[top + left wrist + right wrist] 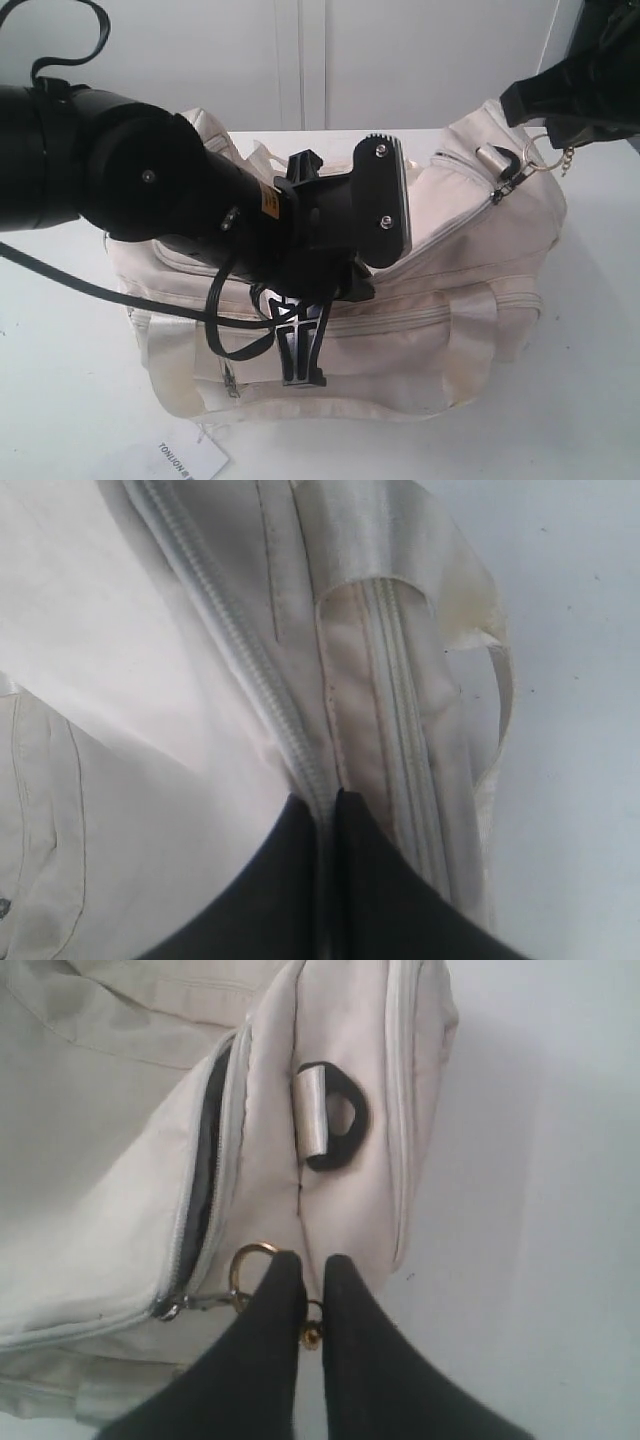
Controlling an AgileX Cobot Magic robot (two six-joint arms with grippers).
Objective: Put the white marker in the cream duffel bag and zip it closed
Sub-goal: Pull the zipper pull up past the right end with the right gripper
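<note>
The cream duffel bag [470, 250] sits on the tabletop [600, 400], soft and slumping, so I brace it. My left fingers [280, 880] are closed, holding nothing beside the zipper [230, 650]. My right fingers [260, 1360] are clamped on the small, slippery-looking gold pull [250, 1257]. The white marker is out of sight, presumably inside.

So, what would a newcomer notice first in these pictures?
The big black left arm fills the exterior view's left and middle, bent over the cream duffel bag, the left gripper shut on nothing by a zipper. At the bag's right end, the right gripper pinches the gold ring pull.
</note>
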